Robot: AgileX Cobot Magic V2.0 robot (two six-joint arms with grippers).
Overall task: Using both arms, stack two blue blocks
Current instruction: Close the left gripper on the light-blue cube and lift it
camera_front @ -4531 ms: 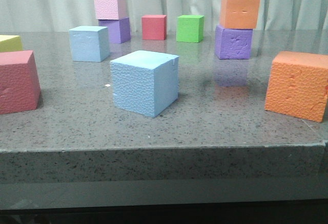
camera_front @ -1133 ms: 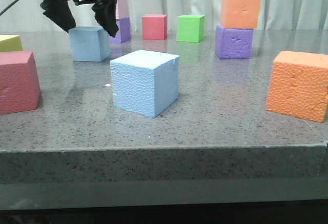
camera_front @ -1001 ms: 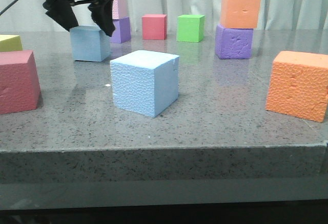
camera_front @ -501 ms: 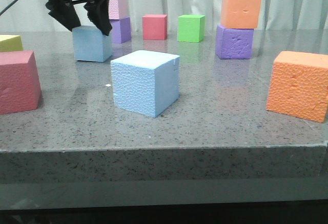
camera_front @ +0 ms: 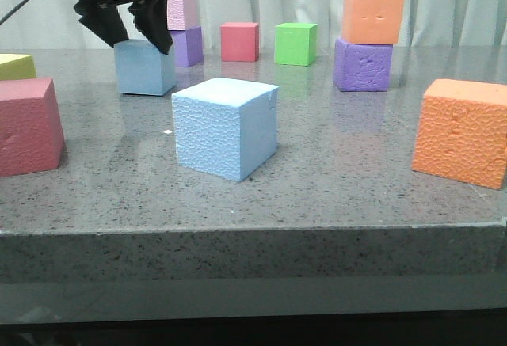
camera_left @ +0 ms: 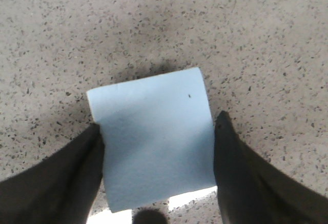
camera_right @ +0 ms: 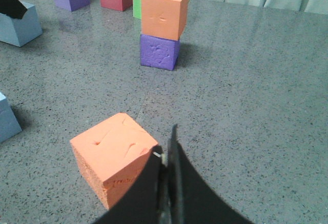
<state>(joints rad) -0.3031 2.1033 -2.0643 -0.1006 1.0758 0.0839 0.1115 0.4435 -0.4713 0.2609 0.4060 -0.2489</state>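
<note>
Smooth block (camera_front: pixel 144 67) behind-left of pebbly block (camera_front: pixel 225 127), clenched in left gripper (camera_front: pixel 133 28). Grip high, near top edge: slip or tilt likely on lift. Right gripper (camera_right: pixel 167 183) closed, empty.

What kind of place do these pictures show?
Probably a robot test bench: coloured foam cubes, like the smooth sky-blue foam cube in the left black claw tool, on a speckled grey stone table before a pale curtain.

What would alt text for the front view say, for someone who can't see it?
A black robot claw grips a smooth sky-blue foam cube at the far left of a speckled grey table. A pebbly blue cube sits nearer the camera, with red, orange, purple, pink, green and yellow cubes scattered around.
</note>
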